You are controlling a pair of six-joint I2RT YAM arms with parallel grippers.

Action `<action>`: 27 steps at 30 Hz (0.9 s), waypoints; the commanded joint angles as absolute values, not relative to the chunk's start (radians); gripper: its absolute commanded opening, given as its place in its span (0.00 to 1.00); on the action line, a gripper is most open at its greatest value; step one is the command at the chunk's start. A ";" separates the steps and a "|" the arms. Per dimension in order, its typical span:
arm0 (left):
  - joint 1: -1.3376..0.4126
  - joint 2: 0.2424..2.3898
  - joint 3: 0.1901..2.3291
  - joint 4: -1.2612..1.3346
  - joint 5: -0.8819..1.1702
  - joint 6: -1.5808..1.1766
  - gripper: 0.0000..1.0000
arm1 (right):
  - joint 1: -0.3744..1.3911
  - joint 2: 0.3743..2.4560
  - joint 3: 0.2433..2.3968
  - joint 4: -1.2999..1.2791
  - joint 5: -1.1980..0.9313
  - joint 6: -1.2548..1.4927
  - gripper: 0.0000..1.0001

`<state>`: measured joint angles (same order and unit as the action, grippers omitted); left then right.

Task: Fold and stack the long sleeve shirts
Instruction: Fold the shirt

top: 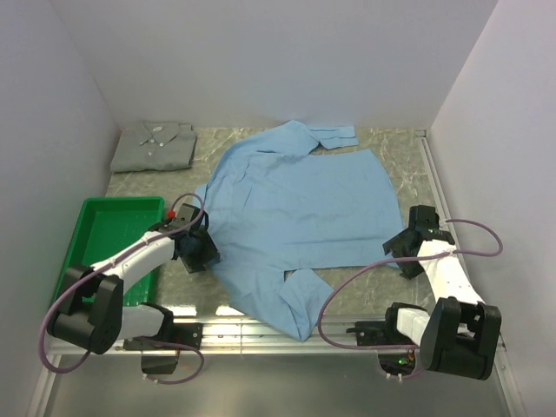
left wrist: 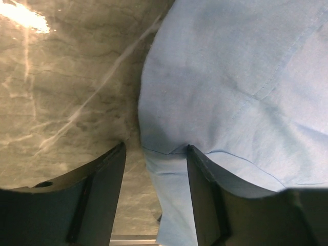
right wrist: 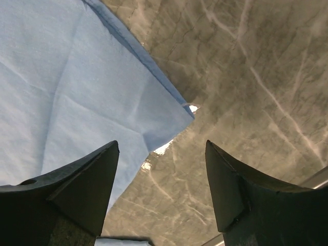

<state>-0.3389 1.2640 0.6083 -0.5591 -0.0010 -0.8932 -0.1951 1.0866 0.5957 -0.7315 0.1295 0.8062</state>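
I see the blue shirt [top: 295,217] spread out across the middle of the surface [top: 404,174], one sleeve trailing toward the near edge. My left claw [left wrist: 156,151] stands open astride its left edge, one finger over cloth, the other over bare surface. My right claw [right wrist: 162,148] is open too, just beside the shirt's right corner. The grey shirt [top: 155,146] lies folded in the far left corner.

no legible text or labels
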 commanded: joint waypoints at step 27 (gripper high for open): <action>-0.336 1.255 0.621 -0.555 0.017 -0.870 0.02 | -0.201 1.144 0.554 -0.650 0.127 0.885 0.46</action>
<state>-0.3363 1.2861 0.6052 -0.5285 0.0284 -0.8845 -0.1963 1.1488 0.5606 -0.6724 0.1078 0.8761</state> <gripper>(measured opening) 0.050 0.487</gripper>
